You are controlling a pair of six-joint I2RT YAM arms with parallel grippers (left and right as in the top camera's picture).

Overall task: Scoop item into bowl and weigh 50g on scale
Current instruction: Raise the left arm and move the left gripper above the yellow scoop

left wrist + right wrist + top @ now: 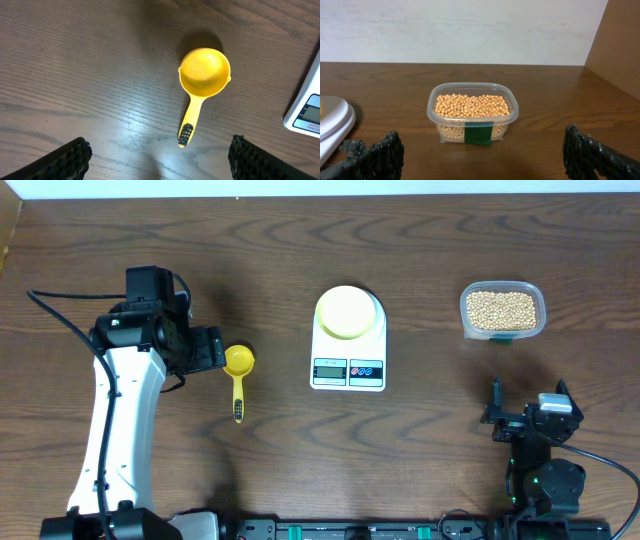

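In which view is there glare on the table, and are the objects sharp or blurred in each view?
Left wrist view: a pale glare patch on the wood table near the yellow scoop, which is sharp with a soft shadow beside its cup. Right wrist view: beans and clear tub sharp, no glare. Overhead view: even light, the bowl on the scale looks washed out.

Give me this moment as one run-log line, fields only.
left gripper: open, near scoop | right gripper: open, facing tub of beans | bowl: on scale | scooping: not yet begun
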